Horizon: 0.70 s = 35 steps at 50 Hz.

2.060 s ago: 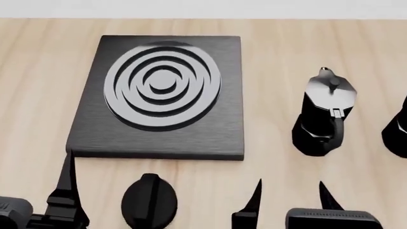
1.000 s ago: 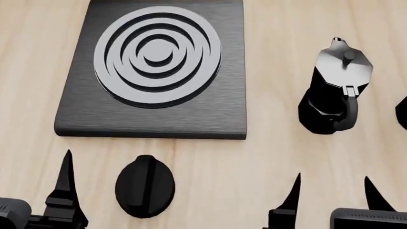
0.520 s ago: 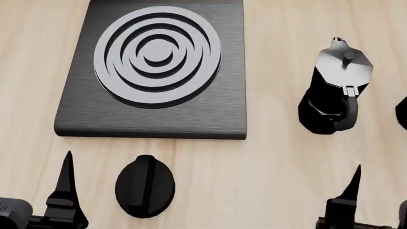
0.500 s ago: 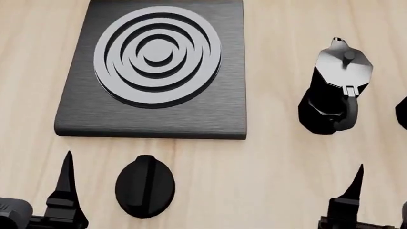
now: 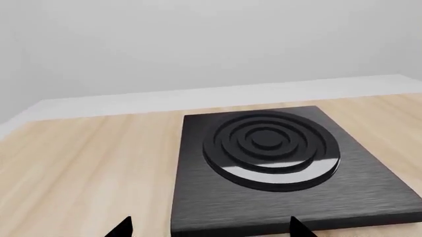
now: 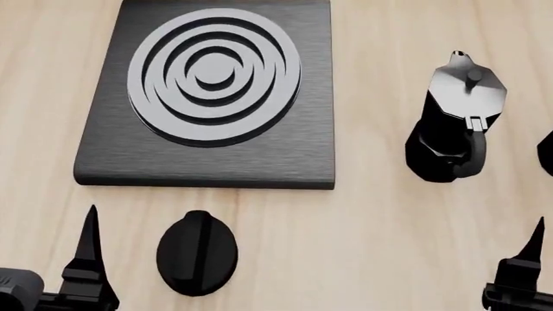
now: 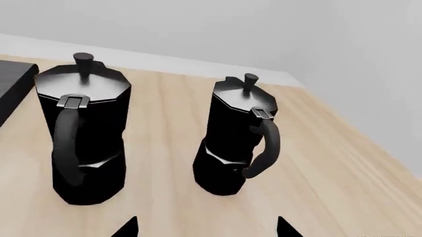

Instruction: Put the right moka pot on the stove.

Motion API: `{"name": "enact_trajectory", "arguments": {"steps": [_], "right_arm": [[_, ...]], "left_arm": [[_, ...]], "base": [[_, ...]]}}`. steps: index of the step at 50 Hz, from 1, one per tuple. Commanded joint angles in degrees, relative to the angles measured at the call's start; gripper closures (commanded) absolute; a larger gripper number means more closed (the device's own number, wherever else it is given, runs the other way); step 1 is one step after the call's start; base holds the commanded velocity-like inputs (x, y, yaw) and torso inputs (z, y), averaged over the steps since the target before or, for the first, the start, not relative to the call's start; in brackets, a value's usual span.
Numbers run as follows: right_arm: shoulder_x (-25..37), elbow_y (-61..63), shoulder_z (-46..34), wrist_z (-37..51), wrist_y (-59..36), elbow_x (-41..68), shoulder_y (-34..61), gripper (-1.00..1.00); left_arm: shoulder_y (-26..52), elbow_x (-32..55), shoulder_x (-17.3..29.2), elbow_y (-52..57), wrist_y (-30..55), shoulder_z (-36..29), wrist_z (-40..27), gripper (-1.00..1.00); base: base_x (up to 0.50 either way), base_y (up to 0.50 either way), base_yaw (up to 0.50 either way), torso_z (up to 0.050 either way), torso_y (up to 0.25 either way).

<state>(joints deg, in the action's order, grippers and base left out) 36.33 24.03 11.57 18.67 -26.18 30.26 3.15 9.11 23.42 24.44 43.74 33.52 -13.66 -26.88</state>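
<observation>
My right gripper (image 7: pixel 205 226): open, empty | facing right moka pot (image 7: pixel 237 138) | stove (image 6: pixel 207 97) bare | left gripper (image 5: pixel 209 228): open, empty.

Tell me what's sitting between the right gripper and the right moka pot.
Nothing: in the right wrist view only bare wooden table separates the right gripper from the right moka pot, whose handle faces it.

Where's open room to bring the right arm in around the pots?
Bare table runs between the stove, the knob and the left pot, to the left of the right gripper. It is tight between that pot and the right moka pot.
</observation>
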Motion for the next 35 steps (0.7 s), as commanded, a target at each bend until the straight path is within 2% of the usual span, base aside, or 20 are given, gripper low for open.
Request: {"name": "enact_trajectory", "arguments": {"steps": [1,35], "right_arm": [[1.04,-4.45,1.02,-1.67,0.6,0.49,2.13,-1.0],[3.37,-18.87,1.56,-14.09,5.02,5.65,11.9,-1.0]], "left_arm": [[-0.21,0.11,0.24,0.14,-0.2,-0.11,-0.1,-1.0],[0.43,0.69,0.43,-0.27,0.6,-0.33,-0.92,-1.0]], "base": [[0.0,0.0,0.0,0.0,0.0],[0.0,0.0,0.0,0.0,0.0]]}}
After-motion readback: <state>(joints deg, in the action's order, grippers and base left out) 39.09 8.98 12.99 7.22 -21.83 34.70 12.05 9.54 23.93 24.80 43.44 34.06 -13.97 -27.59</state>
